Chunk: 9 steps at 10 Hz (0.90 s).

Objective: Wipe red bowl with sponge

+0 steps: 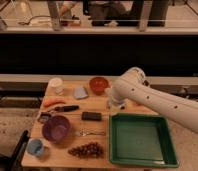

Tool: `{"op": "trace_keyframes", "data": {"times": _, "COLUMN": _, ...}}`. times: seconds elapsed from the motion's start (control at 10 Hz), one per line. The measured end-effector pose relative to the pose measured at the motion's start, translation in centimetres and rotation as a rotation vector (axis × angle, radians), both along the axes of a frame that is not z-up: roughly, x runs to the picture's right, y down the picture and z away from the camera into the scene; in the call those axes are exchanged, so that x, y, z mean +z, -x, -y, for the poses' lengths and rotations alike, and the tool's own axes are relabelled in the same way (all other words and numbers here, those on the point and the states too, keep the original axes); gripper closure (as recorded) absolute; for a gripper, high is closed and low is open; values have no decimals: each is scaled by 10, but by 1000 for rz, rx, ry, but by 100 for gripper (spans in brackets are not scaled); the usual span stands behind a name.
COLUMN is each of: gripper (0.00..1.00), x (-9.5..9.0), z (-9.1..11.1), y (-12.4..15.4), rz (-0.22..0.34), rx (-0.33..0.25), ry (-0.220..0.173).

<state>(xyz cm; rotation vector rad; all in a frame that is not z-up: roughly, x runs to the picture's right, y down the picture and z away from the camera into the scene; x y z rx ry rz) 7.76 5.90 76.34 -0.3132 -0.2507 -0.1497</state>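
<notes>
The red bowl [98, 84] is round and orange-red and sits at the back middle of the wooden table [104, 107]. My white arm [157, 102] reaches in from the right. My gripper [115, 103] points down at the table just right of and in front of the red bowl, mostly hidden by the arm's wrist. The sponge is not in view; it may be hidden behind the arm. A paler grey-blue flat piece [80, 92] lies left of the bowl.
A green tray [164, 150] fills the front right. A white cup [55, 85], carrot [53, 102], knife [67, 108], dark block [91, 116], purple bowl [56, 128], fork [89, 133], light-blue cup [35, 147] and grapes [87, 149] lie on the left.
</notes>
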Motion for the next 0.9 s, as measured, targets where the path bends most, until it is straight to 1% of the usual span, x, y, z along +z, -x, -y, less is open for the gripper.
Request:
{"op": "trace_keyframes", "data": {"times": 0.2, "gripper": 20, "x": 8, "z": 8, "y": -10, "rz": -4, "rx": -5, "ry": -97}}
{"op": "trace_keyframes", "data": {"times": 0.3, "gripper": 20, "x": 10, "z": 10, "y": -11, "rz": -9, "rx": -14, "ry": -119}}
{"op": "trace_keyframes", "data": {"times": 0.5, "gripper": 20, "x": 24, "z": 18, "y": -15, "rz": -21, "rx": -18, "ry": -134}}
{"op": "trace_keyframes", "data": {"times": 0.6, "gripper": 20, "x": 33, "z": 22, "y": -22, "rz": -29, "rx": -17, "ry": -134}}
{"op": "trace_keyframes", "data": {"times": 0.8, "gripper": 20, "x": 43, "z": 27, "y": -27, "rz": -32, "rx": -10, "ry": -129}}
{"op": "trace_keyframes", "data": {"times": 0.9, "gripper": 20, "x": 53, "z": 31, "y": -33, "rz": -32, "rx": 9, "ry": -118}}
